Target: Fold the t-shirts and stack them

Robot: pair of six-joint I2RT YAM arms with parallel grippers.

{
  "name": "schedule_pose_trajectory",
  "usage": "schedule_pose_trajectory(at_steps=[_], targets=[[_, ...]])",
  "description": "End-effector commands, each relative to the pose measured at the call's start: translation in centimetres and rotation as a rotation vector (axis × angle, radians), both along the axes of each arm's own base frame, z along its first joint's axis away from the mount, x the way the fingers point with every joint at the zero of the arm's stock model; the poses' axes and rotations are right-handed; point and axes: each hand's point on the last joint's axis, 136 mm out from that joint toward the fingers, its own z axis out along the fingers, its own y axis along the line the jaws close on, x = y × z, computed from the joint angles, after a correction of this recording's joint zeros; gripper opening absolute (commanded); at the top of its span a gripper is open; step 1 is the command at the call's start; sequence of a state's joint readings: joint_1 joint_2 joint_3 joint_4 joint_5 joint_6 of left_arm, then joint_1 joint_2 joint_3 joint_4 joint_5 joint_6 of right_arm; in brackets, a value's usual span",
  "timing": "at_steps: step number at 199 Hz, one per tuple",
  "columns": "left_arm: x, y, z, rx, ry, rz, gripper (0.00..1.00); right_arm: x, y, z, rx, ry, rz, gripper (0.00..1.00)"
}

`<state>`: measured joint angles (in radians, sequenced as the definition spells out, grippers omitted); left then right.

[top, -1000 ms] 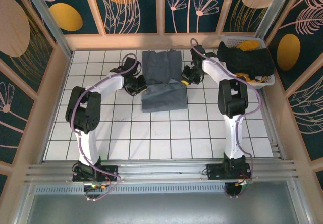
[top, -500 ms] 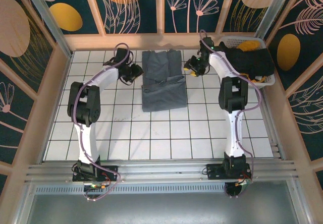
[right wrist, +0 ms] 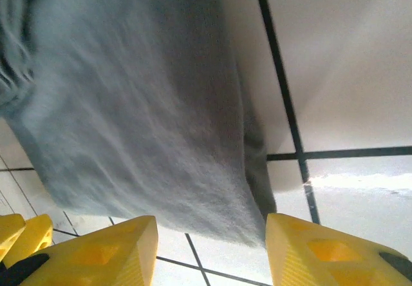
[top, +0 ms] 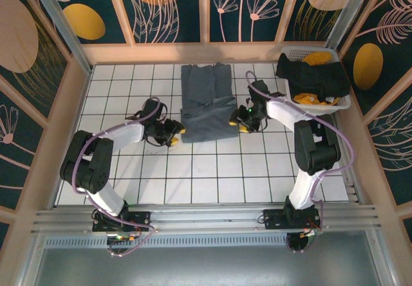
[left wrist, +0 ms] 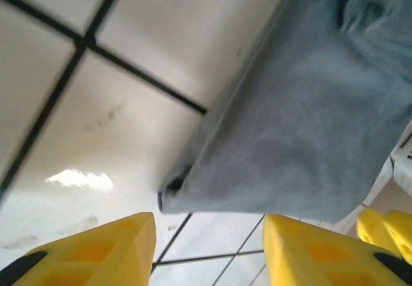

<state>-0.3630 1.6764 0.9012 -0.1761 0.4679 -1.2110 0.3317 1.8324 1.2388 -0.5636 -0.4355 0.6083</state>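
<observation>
We count one slate blue-grey t-shirt [top: 207, 105], lying between two grippers, the left gripper [top: 176, 132] and the right gripper [top: 239, 121], each with two yellow fingers [left wrist: 96, 247]. Out beyond the right gripper we count one white basket [top: 343, 104], holding one black t-shirt [top: 315, 76] and mustard-yellow cloth [top: 317, 58] whose number of pieces we cannot tell.

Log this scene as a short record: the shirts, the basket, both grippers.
table shirt: blue-grey t-shirt, partly folded over itself, lying on the tiled table
basket: white laundry basket at the far right corner, holding a black t-shirt and a mustard-yellow t-shirt
left gripper: open, at the shirt's near left corner, holding nothing
right gripper: open, at the shirt's near right edge, holding nothing
</observation>
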Motion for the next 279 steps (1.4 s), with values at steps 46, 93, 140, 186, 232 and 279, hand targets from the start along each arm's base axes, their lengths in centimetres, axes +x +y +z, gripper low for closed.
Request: schedule_pose_trajectory(at_steps=[46, 93, 140, 186, 232, 279], targets=[[1.3, -2.5, -1.1, -0.109, 0.041, 0.071, 0.46, -0.7, 0.9, -3.2, 0.017, 0.075, -0.035, 0.48], [1.9, -2.3, -2.2, -0.051, 0.061, 0.049, 0.40, 0.1, 1.6, -4.2, 0.031, 0.093, -0.036, 0.34], [0.4, 0.4, -1.4, 0.082, 0.065, 0.099, 0.47, -0.2, 1.0, -4.2, 0.007, 0.100, -0.061, 0.00], [-0.7, 0.1, -1.5, -0.021, 0.087, 0.177, 0.47, -2.0, 0.9, -5.0, 0.010, 0.143, -0.058, 0.00], [0.2, -2.1, -2.2, -0.072, 0.108, 0.151, 0.46, -2.4, 1.3, -5.1, 0.021, 0.156, -0.046, 0.00], [2.4, -3.2, -2.8, -0.073, 0.087, 0.140, 0.31, -3.1, 1.6, -4.9, 0.027, 0.157, -0.037, 0.00]])
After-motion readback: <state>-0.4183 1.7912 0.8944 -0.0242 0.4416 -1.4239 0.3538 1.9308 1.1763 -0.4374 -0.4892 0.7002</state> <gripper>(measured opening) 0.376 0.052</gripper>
